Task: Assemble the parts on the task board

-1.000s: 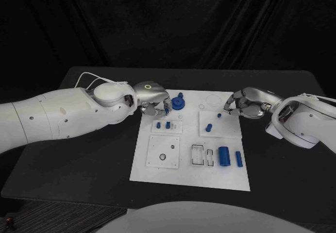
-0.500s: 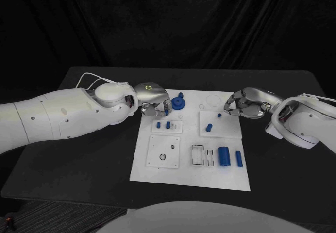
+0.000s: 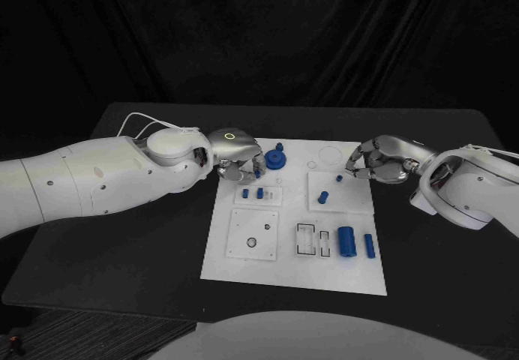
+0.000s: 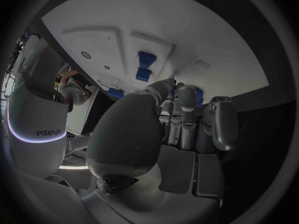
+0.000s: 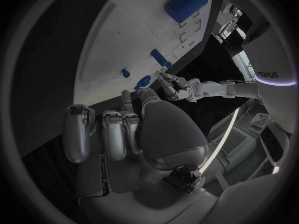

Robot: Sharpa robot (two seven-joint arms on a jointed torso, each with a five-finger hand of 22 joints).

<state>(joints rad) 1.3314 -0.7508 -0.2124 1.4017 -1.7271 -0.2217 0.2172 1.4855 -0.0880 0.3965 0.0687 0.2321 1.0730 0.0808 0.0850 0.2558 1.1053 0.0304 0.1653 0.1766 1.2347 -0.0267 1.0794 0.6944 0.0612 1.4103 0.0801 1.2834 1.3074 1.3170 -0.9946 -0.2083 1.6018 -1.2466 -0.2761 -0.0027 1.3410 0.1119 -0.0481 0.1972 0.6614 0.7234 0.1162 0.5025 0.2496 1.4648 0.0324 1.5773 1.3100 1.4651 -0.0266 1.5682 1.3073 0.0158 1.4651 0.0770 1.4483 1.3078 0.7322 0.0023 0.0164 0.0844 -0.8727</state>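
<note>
My left hand [image 3: 238, 159] at board's [image 3: 292, 281] far edge, fingers curled beside blue knob [image 3: 277, 158]; whether gripping, cannot tell. Right hand [image 3: 377, 160] curled, holding nothing visible. Approach knob slowly, square.

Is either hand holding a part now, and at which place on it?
It cannot be told. The left hand is curled beside the round blue part; the right hand is curled above the white task board.
</note>
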